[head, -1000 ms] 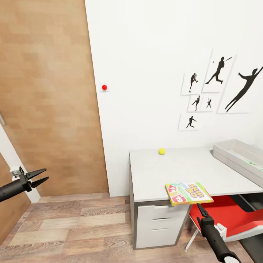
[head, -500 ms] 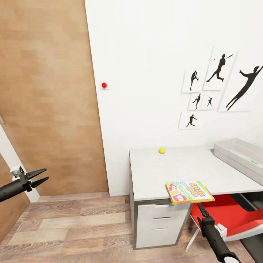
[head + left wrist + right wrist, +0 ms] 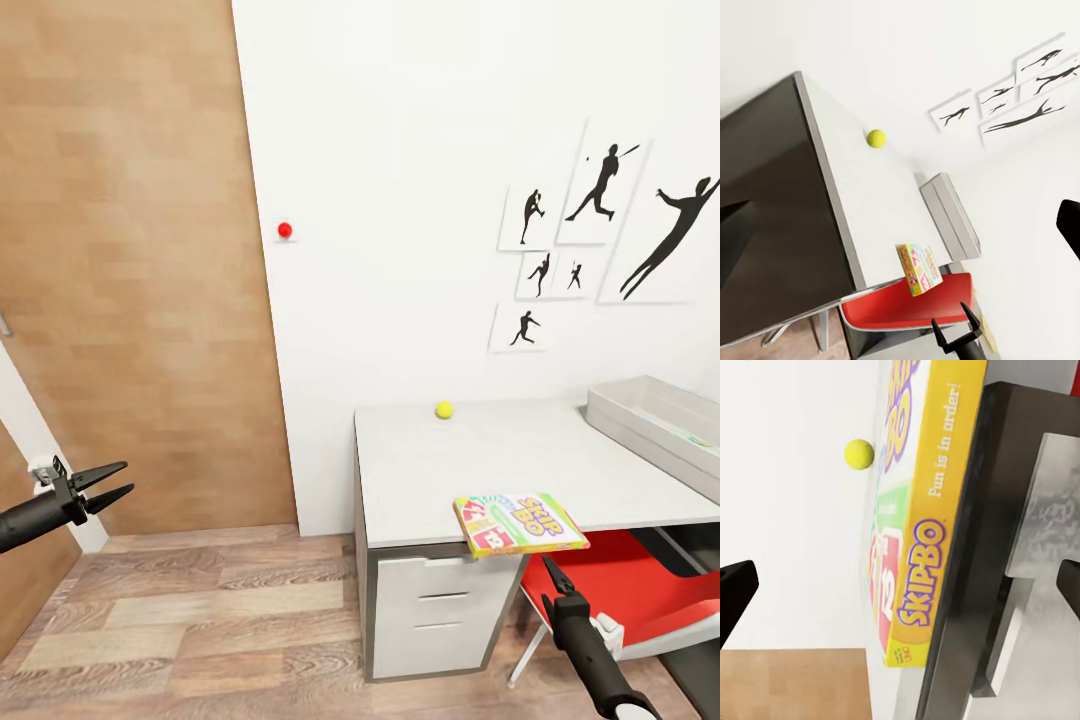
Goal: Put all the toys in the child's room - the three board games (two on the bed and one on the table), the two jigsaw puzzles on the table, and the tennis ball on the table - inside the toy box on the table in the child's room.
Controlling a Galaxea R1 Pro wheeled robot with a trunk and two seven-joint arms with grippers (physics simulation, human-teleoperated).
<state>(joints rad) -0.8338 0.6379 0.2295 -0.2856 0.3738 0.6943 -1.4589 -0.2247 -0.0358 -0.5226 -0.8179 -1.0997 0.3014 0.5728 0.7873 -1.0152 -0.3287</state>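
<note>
Skip-Bo [image 3: 519, 523] lies on the tabletop's [image 3: 480, 465] near edge, overhanging it slightly. Just below and in front, the right end effector [image 3: 556, 576] points up at the box with fingers spread, pinching nothing. To regrasp well, I'd close on the overhanging edge squarely, then carry the box level toward the toy box [image 3: 655, 421] at the far right. The left end effector [image 3: 112, 481] hangs spread, well apart. Farther back sits the ball [image 3: 444, 409].

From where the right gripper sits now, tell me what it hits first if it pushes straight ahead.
Most likely the Skip-Bo box: the right gripper is open and points up at the edge overhanging the table front. Depth is unclear, so it could slip just under it.
</note>
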